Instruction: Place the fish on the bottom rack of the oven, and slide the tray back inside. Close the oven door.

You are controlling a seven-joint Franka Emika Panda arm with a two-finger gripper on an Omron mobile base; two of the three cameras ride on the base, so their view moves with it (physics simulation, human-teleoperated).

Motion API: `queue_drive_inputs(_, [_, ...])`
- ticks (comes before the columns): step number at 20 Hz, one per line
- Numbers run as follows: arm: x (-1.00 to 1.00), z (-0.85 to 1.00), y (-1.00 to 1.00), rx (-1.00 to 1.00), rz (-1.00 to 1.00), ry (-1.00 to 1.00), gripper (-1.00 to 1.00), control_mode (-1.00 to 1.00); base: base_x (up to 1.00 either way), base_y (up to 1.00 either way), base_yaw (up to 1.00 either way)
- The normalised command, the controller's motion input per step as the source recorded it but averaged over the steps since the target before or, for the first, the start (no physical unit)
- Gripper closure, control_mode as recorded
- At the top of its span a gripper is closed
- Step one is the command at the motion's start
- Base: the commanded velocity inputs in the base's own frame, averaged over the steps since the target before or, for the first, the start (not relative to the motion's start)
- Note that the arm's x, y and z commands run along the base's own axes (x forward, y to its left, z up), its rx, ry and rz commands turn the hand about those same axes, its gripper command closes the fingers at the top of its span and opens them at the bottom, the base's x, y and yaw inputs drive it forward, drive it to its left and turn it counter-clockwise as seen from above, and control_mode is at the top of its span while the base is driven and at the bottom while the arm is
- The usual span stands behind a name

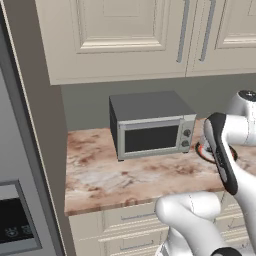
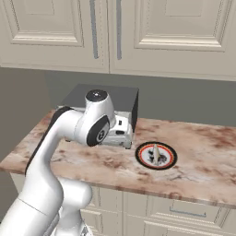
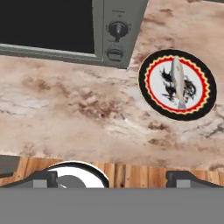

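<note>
The gripper [image 3: 111,178] hangs with its jaws wide apart and empty above the counter's [image 3: 65,118] front edge. The fish [image 3: 177,81] lies on a patterned plate [image 3: 151,76] just beside the grey countertop box [image 3: 65,30]. The step in hand looks like fetching the fish; next move calls for centring over it and descending.

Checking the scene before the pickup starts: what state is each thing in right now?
Fish: lying on the plate, untouched.
Plate: flat on the counter, right of the small grey countertop oven.
Small grey countertop oven: door shut.
Gripper: open, empty, above the counter's front edge.
Upper cabinet doors: shut.
</note>
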Motion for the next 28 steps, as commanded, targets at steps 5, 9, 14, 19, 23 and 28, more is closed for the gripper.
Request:
queue_drive_inputs(5, [0.06, -0.49, -0.95, 0.00, 0.00, 0.00, -1.00, -1.00, 0.00, 0.00, 0.00])
queue_drive_inputs(9, [0.38, -0.49, -0.76, 0.00, 0.00, 0.01, -1.00, -1.00, 0.00, 0.00, 0.00])
queue_drive_inputs(14, [0.46, -0.31, -0.69, 0.00, 0.00, 0.00, -1.00, -1.00, 0.00, 0.00, 0.00])
queue_drive_inputs(19, [0.61, -0.05, -0.34, 0.02, 0.00, 0.00, -1.00, -1.00, 0.00, 0.00, 0.00])
queue_drive_inputs(23, [0.51, 0.00, -0.16, 0.05, 0.00, 0.00, -1.00, -1.00, 0.00, 0.00, 0.00])
queue_drive_inputs(28, [0.48, -0.20, 0.00, 0.01, 0.01, 0.00, -1.00, -1.00, 0.00, 0.00, 0.00])
